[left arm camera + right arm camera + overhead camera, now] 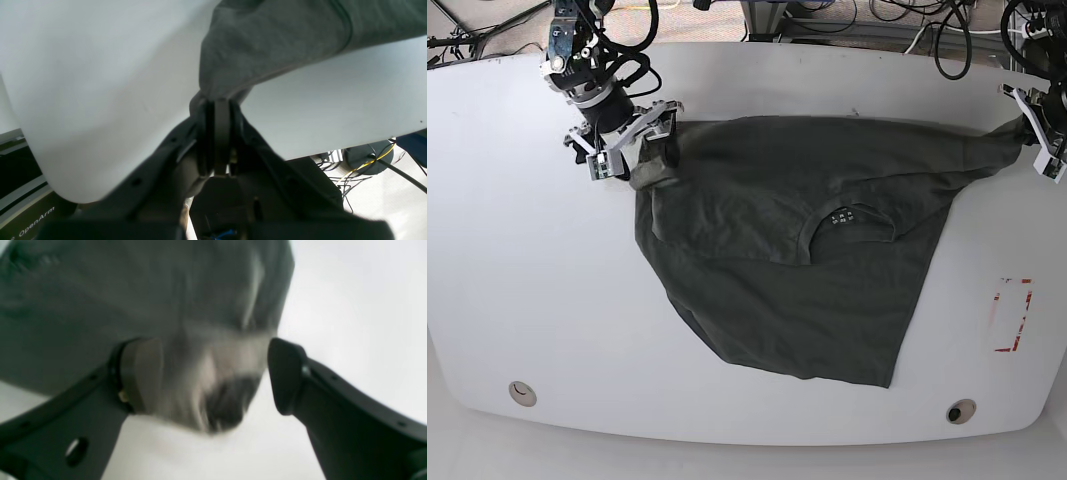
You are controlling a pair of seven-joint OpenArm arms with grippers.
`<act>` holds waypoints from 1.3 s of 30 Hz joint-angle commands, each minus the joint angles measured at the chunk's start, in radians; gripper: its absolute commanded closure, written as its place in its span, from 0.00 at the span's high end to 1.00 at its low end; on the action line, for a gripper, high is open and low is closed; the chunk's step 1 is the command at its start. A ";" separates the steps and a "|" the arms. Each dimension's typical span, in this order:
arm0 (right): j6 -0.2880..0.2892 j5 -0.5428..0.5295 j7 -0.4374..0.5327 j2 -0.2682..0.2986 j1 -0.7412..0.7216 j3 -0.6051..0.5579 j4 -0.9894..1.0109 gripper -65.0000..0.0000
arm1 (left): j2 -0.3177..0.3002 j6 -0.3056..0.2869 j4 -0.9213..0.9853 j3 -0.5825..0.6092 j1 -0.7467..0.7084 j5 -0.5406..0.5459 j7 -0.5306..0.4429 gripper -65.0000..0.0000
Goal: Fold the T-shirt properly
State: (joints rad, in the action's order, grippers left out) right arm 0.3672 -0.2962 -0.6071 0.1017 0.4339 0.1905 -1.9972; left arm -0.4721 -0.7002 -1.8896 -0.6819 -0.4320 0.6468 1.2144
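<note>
The dark charcoal T-shirt [807,280] lies spread and skewed on the white table [517,260], with the white-printed neck label [844,217] facing up near the middle. My left gripper [222,101] is shut on a stretched corner of the shirt [267,43] at the table's far right edge; it also shows in the base view [1031,130]. My right gripper [213,373] is open, its fingers [141,373] astride a bunched end of the shirt [133,300] at the far left; it also shows in the base view [642,148].
A red-marked rectangle [1010,315] sits on the table near the right edge. Two round holes [522,392] [960,410] lie near the front edge. Cables [367,166] run on the floor beyond the table's edge.
</note>
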 commanded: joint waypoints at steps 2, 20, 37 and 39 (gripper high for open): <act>0.005 -0.005 0.009 0.003 -0.068 -0.003 -0.004 0.73 | -0.020 0.002 -0.017 -0.009 0.002 0.001 -0.009 0.00; 0.005 -0.005 0.009 0.013 -0.252 -0.006 0.244 0.73 | -0.021 0.002 -0.015 -0.012 -0.024 0.001 -0.009 0.00; 0.006 -0.005 0.014 0.007 -0.358 -0.007 0.439 0.73 | -0.020 0.002 -0.015 -0.011 -0.028 0.001 -0.009 0.00; 0.006 -0.005 0.014 0.005 -0.358 -0.018 0.441 0.73 | -0.020 0.002 -0.014 -0.011 -0.028 0.001 -0.009 0.00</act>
State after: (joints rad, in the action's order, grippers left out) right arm 0.3668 -0.2924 -0.6205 0.1043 0.0906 0.1822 -1.5425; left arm -0.4717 -0.6998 -1.8896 -0.6819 -0.4625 0.6464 1.2144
